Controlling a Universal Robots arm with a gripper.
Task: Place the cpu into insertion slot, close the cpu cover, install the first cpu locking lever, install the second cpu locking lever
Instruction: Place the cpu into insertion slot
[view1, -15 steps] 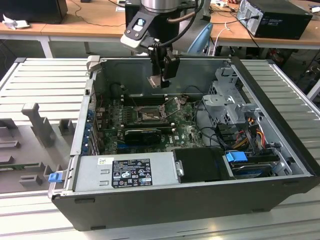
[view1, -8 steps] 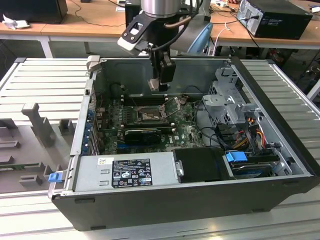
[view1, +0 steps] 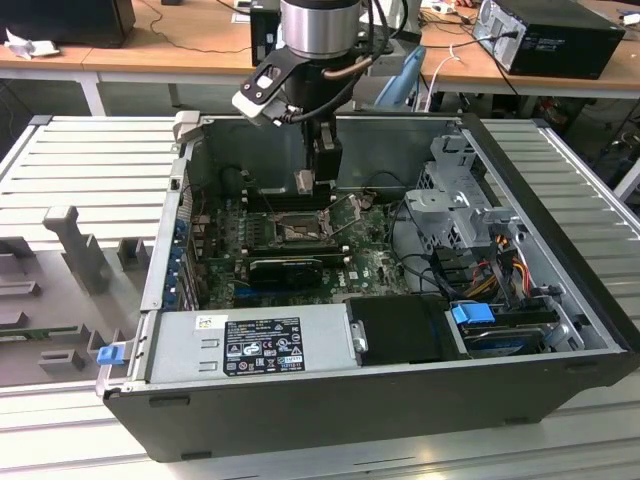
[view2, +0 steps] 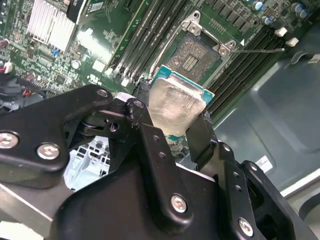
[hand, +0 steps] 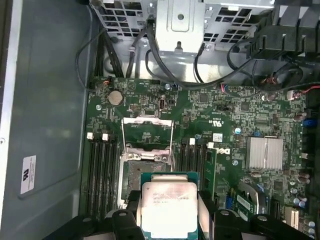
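Observation:
My gripper (view1: 307, 184) is shut on the cpu (view1: 305, 181), a small silver-topped square chip with a green edge. It hangs a little above the motherboard. In both wrist views the black fingers (view2: 141, 121) clamp the cpu (view2: 176, 106) (hand: 167, 207) by two opposite sides. The insertion slot (hand: 137, 174) (view2: 193, 54) (view1: 297, 233) lies bare, with its pale contact field exposed, just beyond the held chip. The cpu cover (hand: 147, 120) is swung open beyond the slot. A thin wire locking lever (hand: 172, 142) stands raised beside it, and another (view2: 260, 50) shows off to the slot's side.
Black memory slots (hand: 100, 172) flank the socket on both sides. A finned heatsink (hand: 266, 152) sits on the board. A metal drive cage (view1: 450, 200) with loose cables, the grey power supply (view1: 250, 345) and the case walls (view1: 560, 230) hem the board in.

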